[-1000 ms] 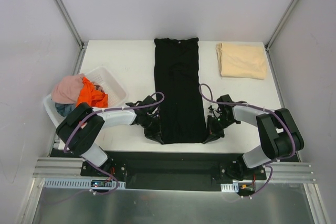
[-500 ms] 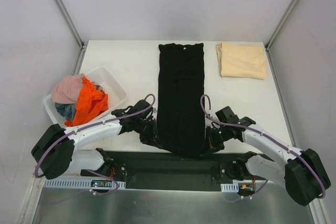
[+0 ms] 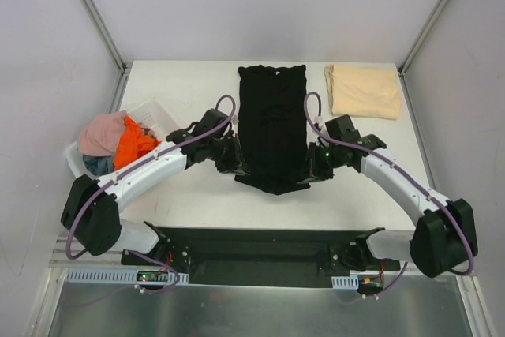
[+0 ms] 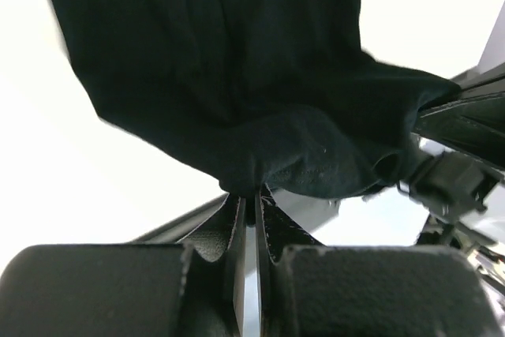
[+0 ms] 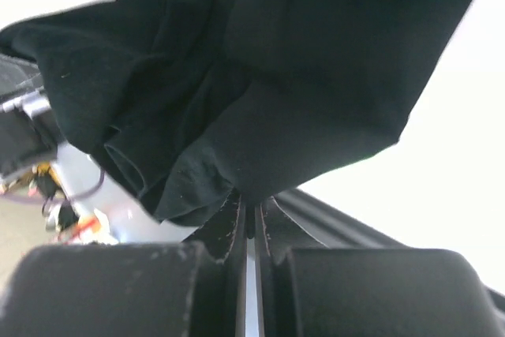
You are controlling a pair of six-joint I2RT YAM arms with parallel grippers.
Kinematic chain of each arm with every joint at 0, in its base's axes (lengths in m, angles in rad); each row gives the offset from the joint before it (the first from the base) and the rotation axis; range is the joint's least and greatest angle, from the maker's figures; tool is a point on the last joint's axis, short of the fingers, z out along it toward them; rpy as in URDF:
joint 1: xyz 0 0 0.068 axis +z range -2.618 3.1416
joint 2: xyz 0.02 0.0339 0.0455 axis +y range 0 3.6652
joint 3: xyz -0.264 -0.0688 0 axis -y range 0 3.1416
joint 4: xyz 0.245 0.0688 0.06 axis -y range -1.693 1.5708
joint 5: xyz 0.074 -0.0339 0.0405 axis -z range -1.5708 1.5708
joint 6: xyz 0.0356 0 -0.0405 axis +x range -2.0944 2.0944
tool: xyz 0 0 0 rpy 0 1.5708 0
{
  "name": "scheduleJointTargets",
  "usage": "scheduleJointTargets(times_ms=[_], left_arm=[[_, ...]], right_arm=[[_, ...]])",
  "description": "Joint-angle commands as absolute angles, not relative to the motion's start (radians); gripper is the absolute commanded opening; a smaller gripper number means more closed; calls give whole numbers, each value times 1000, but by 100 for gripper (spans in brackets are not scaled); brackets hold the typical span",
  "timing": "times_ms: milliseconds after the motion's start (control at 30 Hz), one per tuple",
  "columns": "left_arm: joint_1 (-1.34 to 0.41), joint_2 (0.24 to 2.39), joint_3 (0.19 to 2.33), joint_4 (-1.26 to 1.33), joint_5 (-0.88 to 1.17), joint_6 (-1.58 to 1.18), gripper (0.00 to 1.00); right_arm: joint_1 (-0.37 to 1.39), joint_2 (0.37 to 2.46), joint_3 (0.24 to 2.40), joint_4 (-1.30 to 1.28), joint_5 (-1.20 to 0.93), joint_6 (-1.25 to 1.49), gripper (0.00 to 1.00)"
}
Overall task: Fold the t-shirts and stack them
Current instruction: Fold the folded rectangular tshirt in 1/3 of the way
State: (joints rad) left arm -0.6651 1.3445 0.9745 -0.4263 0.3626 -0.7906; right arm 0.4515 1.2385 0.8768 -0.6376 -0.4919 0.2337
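The left gripper (image 3: 235,166) and right gripper (image 3: 311,168), each clamped on the black t-shirt (image 3: 272,120) hem, have lifted it from the table (image 3: 189,88) near edge toward mid-length; the fold is probably half done.

Both arms reach out from bases at 7 and 5 o'clock, elbows bowed outward, left gripper (image 3: 230,160) pointing toward 3 o'clock, right gripper (image 3: 315,165) toward 9, facing each other, each with fingers pinched tight on the black t-shirt (image 3: 272,120) hem.
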Motion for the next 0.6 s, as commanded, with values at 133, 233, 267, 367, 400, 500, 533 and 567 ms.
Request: scheduleJointTargets(times_ms=[133, 233, 267, 367, 400, 500, 533, 567], left_arm=[[-555, 1541, 1207, -453, 345, -623, 0], [-526, 1594, 1276, -454, 342, -598, 0], [-517, 1606, 1290, -454, 341, -597, 0], [-491, 1644, 1348, -454, 330, -580, 0], [-486, 1664, 1376, -454, 328, -574, 0], [-468, 1707, 1437, -456, 322, -554, 0], [-465, 1719, 1453, -457, 321, -546, 0], [-454, 1742, 1465, -456, 319, -546, 0]], right_arm=[[385, 1431, 1161, -632, -419, 120, 1], [359, 1506, 1230, -629, -414, 112, 1], [354, 1522, 1273, -626, -408, 109, 1], [341, 1586, 1353, -632, -396, 109, 1], [336, 1617, 1373, -635, -393, 107, 1], [321, 1654, 1426, -638, -377, 109, 0], [318, 1679, 1439, -641, -374, 109, 0], [305, 1690, 1451, -646, -373, 103, 1]])
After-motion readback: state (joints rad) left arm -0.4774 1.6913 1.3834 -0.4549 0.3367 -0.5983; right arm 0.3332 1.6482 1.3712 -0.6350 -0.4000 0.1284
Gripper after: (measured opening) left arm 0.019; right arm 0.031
